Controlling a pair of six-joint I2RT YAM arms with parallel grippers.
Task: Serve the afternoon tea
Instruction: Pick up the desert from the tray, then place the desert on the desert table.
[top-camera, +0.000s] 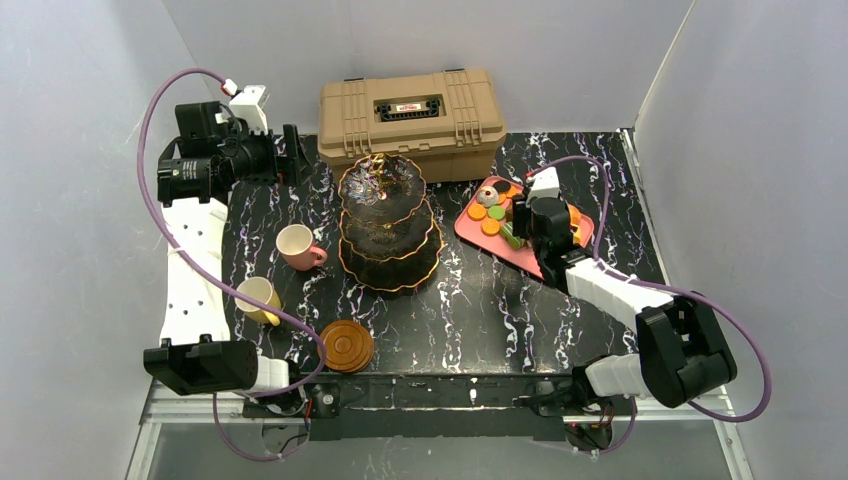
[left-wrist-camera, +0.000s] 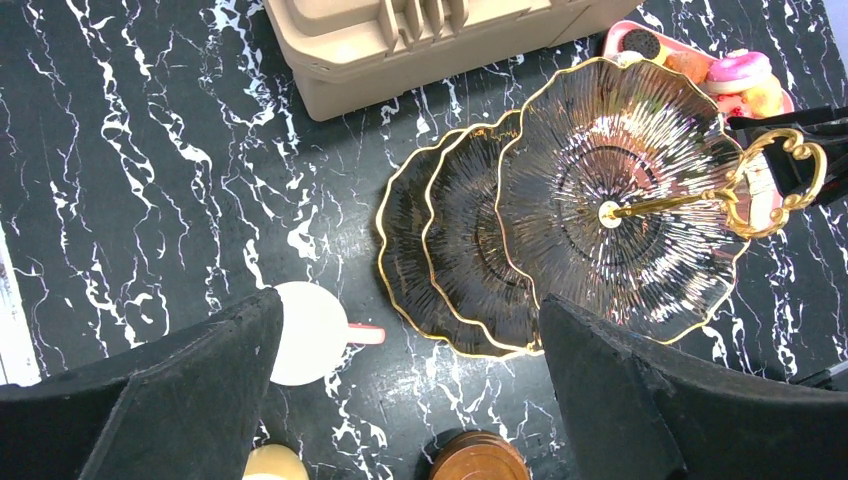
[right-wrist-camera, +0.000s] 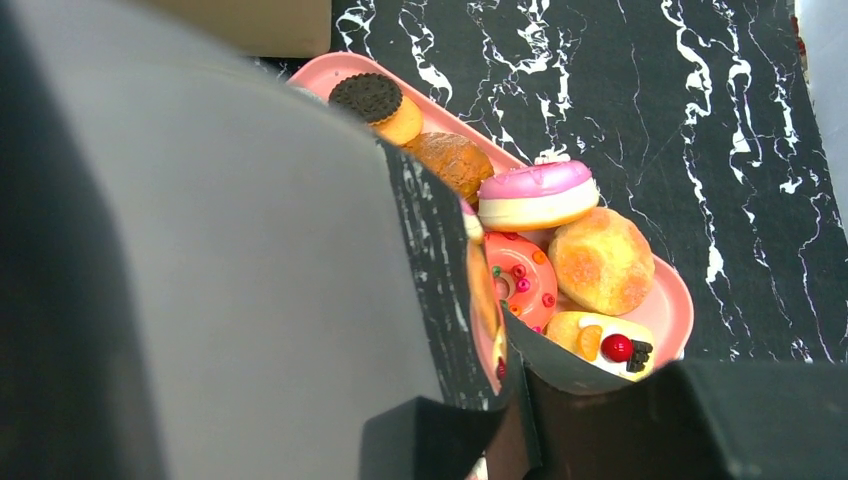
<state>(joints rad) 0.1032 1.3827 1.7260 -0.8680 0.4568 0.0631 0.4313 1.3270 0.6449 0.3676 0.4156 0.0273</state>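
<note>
Pastry-picking step: right pincer (top-camera: 520, 226) sits over the pastries (right-wrist-camera: 600, 262) on the pink tray (top-camera: 466, 229), right side, can't tell if it's grasping; left pincer (top-camera: 291, 152) released. Next needs a lift onto the centre stand (top-camera: 388, 226)

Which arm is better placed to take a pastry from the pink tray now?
Right. The right arm's fingers are above the pastries on the pink tray; the left arm's fingers hang open far from it.

The red label (top-camera: 408, 107) on the toolbox (top-camera: 350, 122) is too small to read.
</note>
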